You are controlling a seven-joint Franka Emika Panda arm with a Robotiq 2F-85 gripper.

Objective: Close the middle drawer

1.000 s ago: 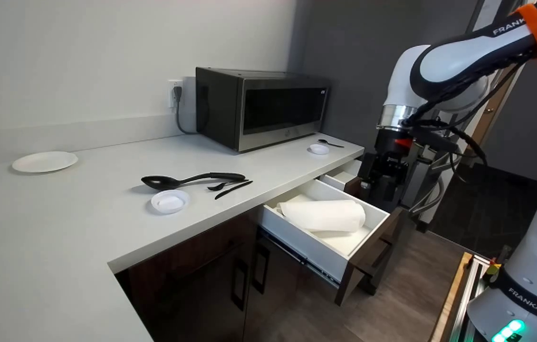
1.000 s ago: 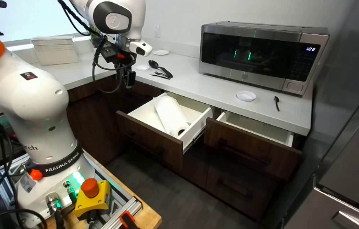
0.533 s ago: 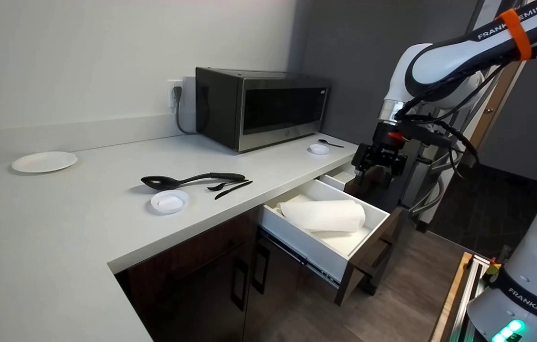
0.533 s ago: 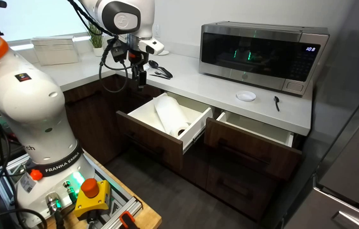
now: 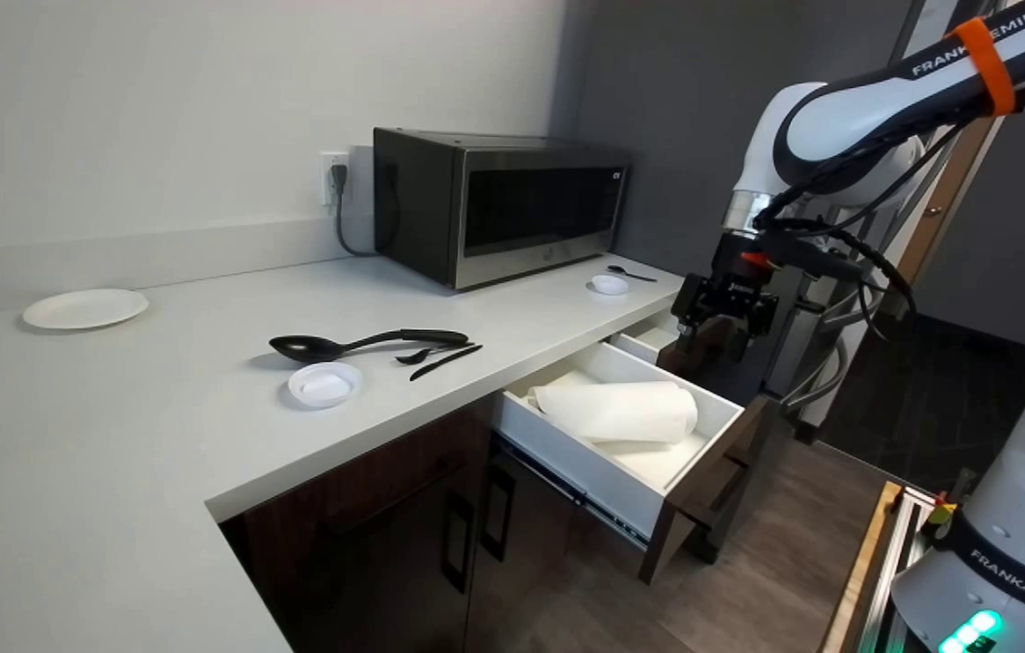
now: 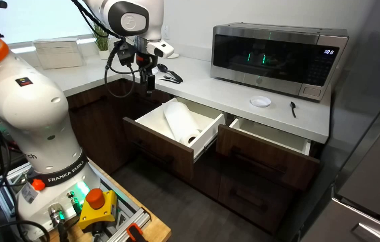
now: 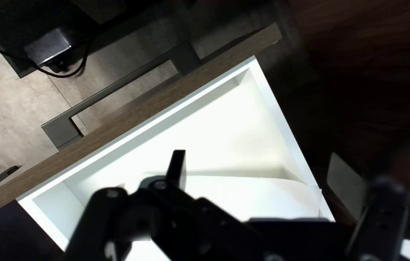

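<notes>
The middle drawer [image 5: 698, 490] is pulled far out in both exterior views. It has a white inner box and a dark brown front with a bar handle [image 6: 153, 153]. A white paper roll [image 6: 180, 122] lies inside it. My gripper [image 5: 712, 340] is open and empty, above the drawer and apart from it. In an exterior view the gripper [image 6: 148, 90] hangs higher than the drawer front. In the wrist view the drawer front [image 7: 128, 121] crosses diagonally. The open fingers [image 7: 255, 154] sit over the box and roll, hiding part of both.
Another drawer [image 6: 267, 154] beside it is partly open. The white counter [image 5: 204, 426] above holds a microwave [image 5: 540, 218], a black ladle [image 5: 367, 340], cutlery, small white dishes [image 5: 324, 384] and a plate [image 5: 84, 309]. Cabinet doors with bar handles [image 5: 458, 542] are below. A fridge [image 6: 371, 168] stands alongside.
Since one second ago my gripper has shifted toward the counter in the exterior views. Over the last half second it has stayed still. The drawers have not moved.
</notes>
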